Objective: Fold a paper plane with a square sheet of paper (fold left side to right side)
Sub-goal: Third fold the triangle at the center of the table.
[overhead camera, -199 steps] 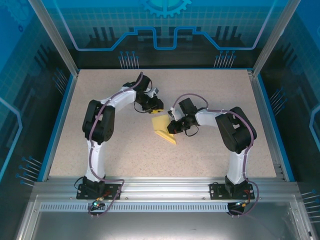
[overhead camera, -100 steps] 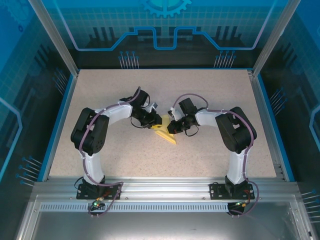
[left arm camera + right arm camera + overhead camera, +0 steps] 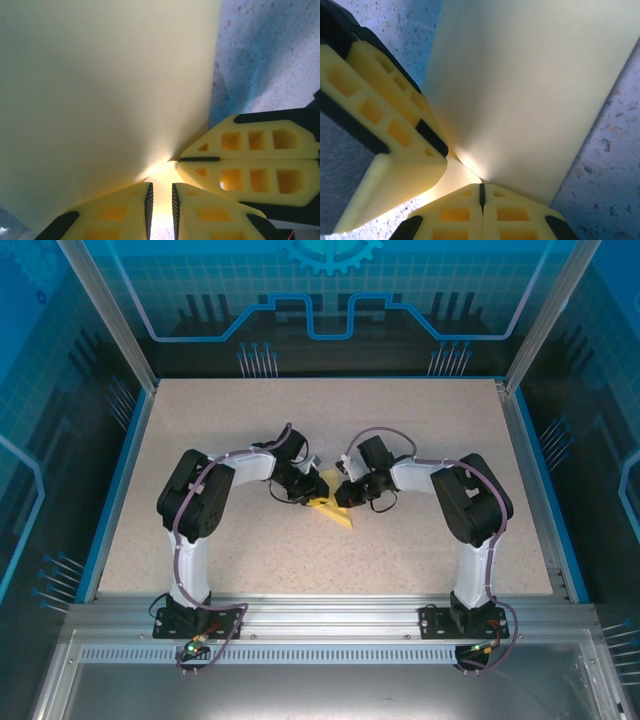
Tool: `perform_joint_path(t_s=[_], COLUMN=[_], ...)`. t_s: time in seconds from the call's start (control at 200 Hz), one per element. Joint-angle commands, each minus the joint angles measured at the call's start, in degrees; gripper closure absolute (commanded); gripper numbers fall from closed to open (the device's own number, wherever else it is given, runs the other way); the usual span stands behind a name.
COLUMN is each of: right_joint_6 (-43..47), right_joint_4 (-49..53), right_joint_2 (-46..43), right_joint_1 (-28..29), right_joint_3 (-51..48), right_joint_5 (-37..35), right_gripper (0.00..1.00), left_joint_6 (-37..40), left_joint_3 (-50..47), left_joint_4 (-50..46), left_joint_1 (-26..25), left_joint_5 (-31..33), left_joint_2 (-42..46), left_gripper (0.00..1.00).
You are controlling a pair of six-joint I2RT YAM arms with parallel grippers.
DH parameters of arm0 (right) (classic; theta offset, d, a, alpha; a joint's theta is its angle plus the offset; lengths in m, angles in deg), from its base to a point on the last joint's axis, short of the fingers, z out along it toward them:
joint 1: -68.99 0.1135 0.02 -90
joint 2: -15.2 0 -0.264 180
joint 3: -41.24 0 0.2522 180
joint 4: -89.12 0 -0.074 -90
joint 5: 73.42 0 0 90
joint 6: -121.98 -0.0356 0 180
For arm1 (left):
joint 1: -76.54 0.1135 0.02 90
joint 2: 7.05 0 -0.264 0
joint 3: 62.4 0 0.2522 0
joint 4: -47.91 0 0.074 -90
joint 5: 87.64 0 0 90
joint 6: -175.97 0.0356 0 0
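The yellow sheet of paper lies mid-table as a creased wedge pointing to the near right. One flap stands lifted off the layer beneath. My right gripper is shut on the paper's edge, its pads meeting where the flap starts, seen in the right wrist view. My left gripper sits low against the paper's left side, facing the right one. Its jaws are a narrow gap apart with nothing pinched between them. The right gripper's closed fingers are just beyond it.
The speckled beige table stretches wide around the paper, bounded by a blue rim and transparent walls. Both arms bend inward and their grippers nearly touch at the centre; the left finger crowds the right wrist view.
The left arm has swung down and forward from the back of the paper, bringing its gripper close beside the right gripper. The right arm has kept its hold and not moved.
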Motion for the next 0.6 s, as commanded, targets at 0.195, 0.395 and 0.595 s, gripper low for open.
perform_joint_path(t_s=[0.195, 0.395, 0.595], right_joint_6=[0.31, -1.71, -2.24], right_joint_4=[4.59, 3.86, 6.38], right_joint_2=[1.25, -4.17, -10.21], right_joint_1=[-0.50, -1.77, -2.53], right_joint_3=[-1.47, -2.10, -3.40], right_joint_5=[-2.60, -0.74, -1.45], right_gripper=[1.00, 0.87, 0.74], left_joint_6=[0.73, 1.10, 1.16], left_joint_3=[0.81, -0.48, -0.84], left_joint_4=[-1.30, -0.98, -0.84], left_joint_1=[0.04, 0.01, -0.02], left_joint_5=[3.67, 4.48, 4.69], left_joint_2=[-3.84, -4.56, -4.62], left_gripper=[0.79, 0.80, 0.80])
